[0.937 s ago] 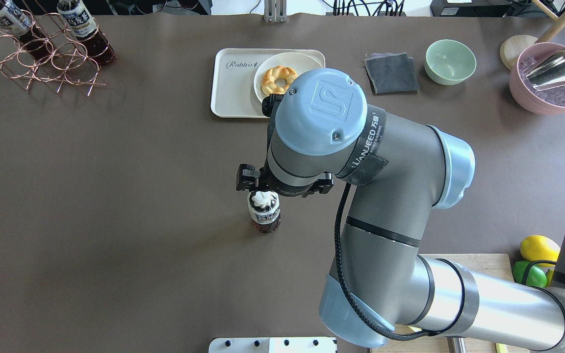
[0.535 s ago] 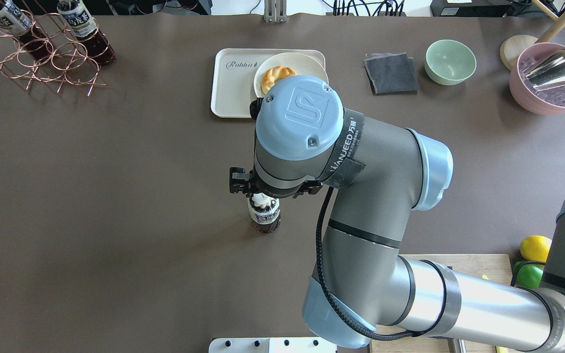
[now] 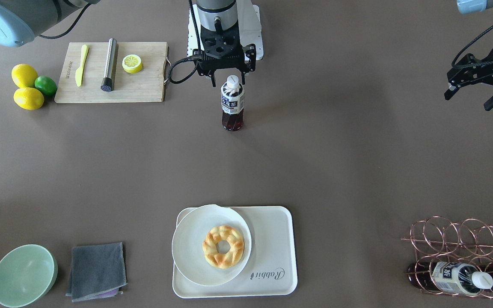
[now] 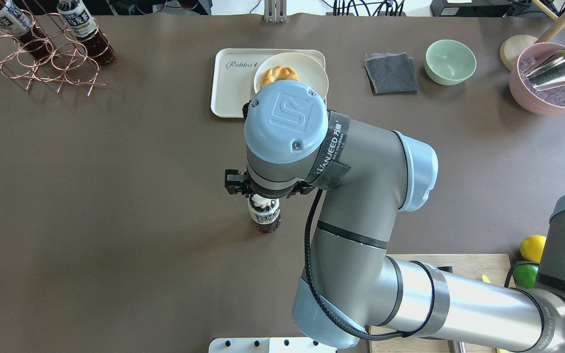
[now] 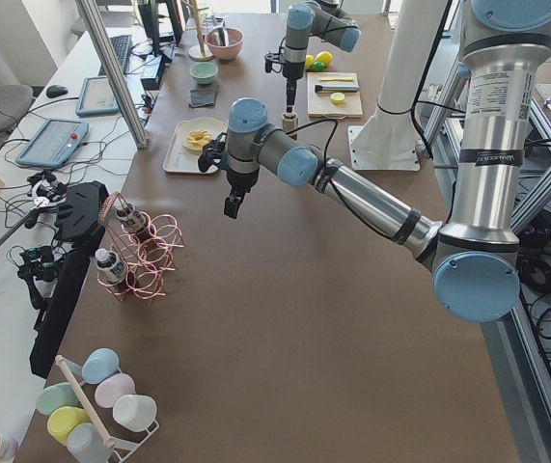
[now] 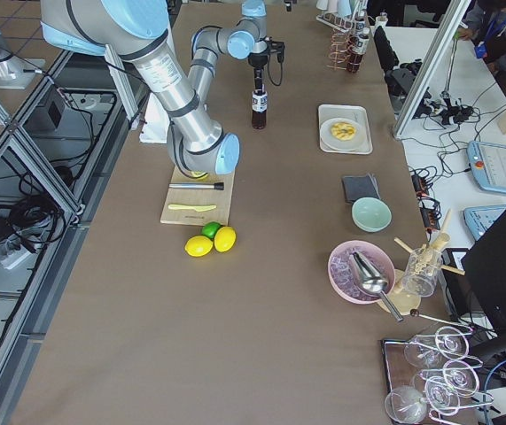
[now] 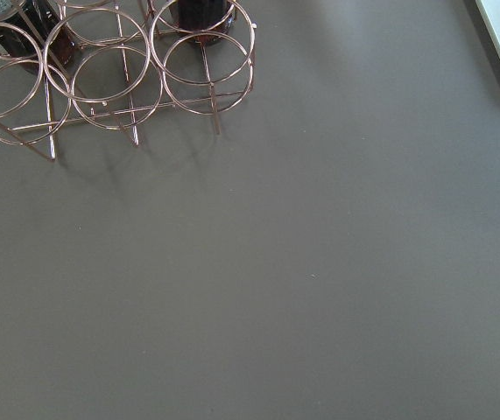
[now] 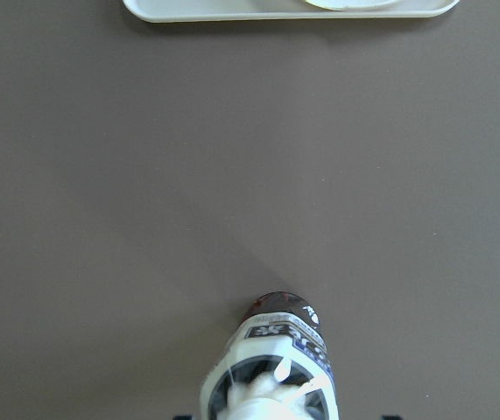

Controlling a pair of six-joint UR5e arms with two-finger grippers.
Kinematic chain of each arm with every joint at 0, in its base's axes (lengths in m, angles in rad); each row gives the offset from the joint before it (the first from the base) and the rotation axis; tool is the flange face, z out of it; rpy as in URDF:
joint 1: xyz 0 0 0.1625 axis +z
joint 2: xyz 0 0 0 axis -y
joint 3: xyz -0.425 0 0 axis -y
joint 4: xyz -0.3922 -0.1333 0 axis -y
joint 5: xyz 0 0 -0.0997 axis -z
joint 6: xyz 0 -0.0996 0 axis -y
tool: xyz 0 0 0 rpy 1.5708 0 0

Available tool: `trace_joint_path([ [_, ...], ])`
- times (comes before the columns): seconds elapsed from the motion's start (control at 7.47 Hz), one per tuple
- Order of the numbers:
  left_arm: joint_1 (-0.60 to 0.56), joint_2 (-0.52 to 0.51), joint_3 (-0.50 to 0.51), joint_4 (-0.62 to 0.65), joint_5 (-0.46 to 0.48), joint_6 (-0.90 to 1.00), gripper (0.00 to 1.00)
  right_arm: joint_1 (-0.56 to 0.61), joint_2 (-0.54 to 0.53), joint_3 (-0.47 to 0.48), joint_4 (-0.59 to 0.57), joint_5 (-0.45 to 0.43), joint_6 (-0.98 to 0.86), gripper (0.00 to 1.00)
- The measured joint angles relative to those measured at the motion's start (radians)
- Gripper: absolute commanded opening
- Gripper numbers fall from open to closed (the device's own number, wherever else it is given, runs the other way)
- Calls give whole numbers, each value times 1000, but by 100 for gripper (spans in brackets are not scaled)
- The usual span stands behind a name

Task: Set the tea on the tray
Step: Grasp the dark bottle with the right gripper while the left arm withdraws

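The tea (image 3: 232, 105) stands upright on the brown table, a small bottle with a white cap; it also shows in the overhead view (image 4: 264, 214) and at the bottom of the right wrist view (image 8: 271, 367). My right gripper (image 3: 228, 73) is open, just above the bottle, with a finger on either side of the cap and not touching it. In the overhead view the right gripper (image 4: 264, 192) is mostly hidden under the wrist. The cream tray (image 3: 272, 239) lies farther out, also in the overhead view (image 4: 231, 88). My left gripper (image 3: 471, 96) hangs open and empty, far off to the side.
A round white plate (image 3: 188, 250) with a doughnut (image 3: 223, 246) fills the tray's half on my right. A copper wire rack (image 3: 460, 244) holds more tea bottles. A cutting board (image 3: 144, 87), lemons, a lime, a green bowl (image 3: 24, 273) and a grey cloth (image 3: 96, 270) lie on my right.
My right arm has moved only a little, keeping the open gripper over the bottle's cap. The bottle has not moved.
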State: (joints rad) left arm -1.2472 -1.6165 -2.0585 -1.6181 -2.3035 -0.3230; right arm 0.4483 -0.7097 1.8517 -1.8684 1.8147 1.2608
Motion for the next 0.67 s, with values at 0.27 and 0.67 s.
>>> trace_joint_path([
  [0.27, -1, 1, -2, 0, 0, -1, 98, -10, 4, 2, -3, -11, 1, 0],
  [0.67, -1, 8, -1, -1, 1, -2, 98, 25, 33, -1, -9, -6, -27, 0],
])
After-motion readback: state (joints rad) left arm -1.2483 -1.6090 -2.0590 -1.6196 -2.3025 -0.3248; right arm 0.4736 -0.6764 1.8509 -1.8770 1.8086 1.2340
